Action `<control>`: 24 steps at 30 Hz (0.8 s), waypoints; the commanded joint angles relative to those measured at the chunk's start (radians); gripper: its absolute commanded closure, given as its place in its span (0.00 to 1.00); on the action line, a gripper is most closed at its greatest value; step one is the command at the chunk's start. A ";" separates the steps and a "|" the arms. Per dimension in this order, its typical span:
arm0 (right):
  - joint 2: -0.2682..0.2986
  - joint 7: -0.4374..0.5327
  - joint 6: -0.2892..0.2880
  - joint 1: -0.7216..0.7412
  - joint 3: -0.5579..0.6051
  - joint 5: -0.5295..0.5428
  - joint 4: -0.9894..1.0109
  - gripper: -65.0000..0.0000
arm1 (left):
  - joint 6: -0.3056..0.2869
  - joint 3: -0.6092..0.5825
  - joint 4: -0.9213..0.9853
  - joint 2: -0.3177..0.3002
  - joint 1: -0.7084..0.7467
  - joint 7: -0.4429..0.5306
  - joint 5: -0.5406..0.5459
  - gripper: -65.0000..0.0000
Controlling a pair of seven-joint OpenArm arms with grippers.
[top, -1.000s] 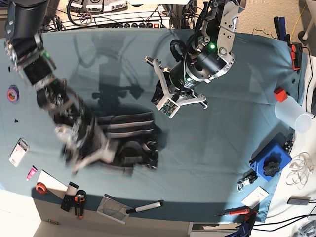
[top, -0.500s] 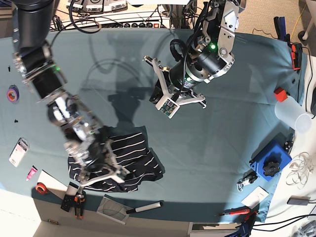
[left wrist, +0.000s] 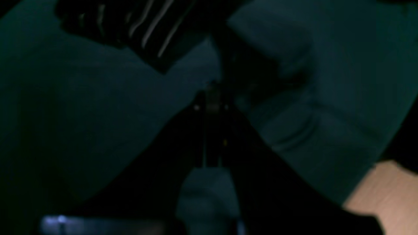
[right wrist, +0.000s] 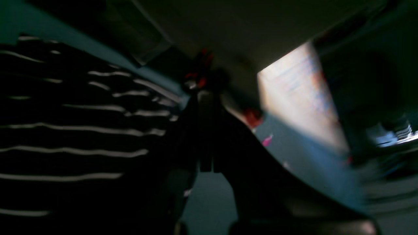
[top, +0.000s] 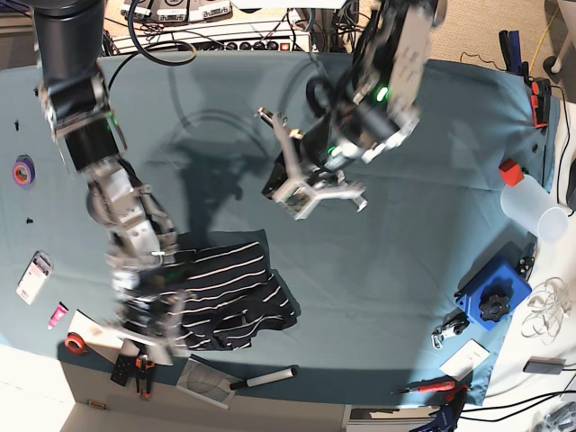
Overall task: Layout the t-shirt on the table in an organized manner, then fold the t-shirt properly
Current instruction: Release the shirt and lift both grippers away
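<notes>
The t-shirt (top: 225, 292), dark with thin white stripes, lies rumpled on the teal table (top: 405, 252) near its front left edge. My right gripper (top: 151, 342) is high over the shirt's left front corner. In the right wrist view its fingers (right wrist: 205, 94) are shut, right beside the striped cloth (right wrist: 81, 130); blur hides whether any fabric is pinched. My left gripper (top: 292, 184) hangs above the bare table behind the shirt, well apart from it. The left wrist view shows it (left wrist: 212, 98) shut and empty, with a corner of the shirt (left wrist: 147, 26) far ahead.
Pliers (top: 144, 369), a red tape roll (top: 76, 342) and a white-handled tool (top: 261, 378) lie along the front edge just below the shirt. A blue block (top: 493, 297) and a clear bottle (top: 531, 207) stand at the right. Purple tape (top: 22, 171) sits far left.
The right arm swung the shirt from mid-table toward the front edge, where it now lies flatter, and moved on to its left corner. The left arm drifted slightly left.
</notes>
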State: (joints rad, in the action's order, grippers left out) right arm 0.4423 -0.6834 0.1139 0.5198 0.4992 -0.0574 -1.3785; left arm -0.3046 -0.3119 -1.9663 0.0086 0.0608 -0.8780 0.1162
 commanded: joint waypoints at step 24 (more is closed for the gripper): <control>-0.182 0.049 -0.350 -0.099 -0.352 0.175 0.120 1.00 | 0.158 0.109 -0.032 0.005 -0.093 -0.170 -0.173 1.00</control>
State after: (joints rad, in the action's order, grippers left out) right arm 0.2470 -0.6746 -0.2428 0.3824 0.1543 0.1135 -1.2381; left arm -0.1493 -0.2005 -1.9789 0.0078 -0.0139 -1.0698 -0.0559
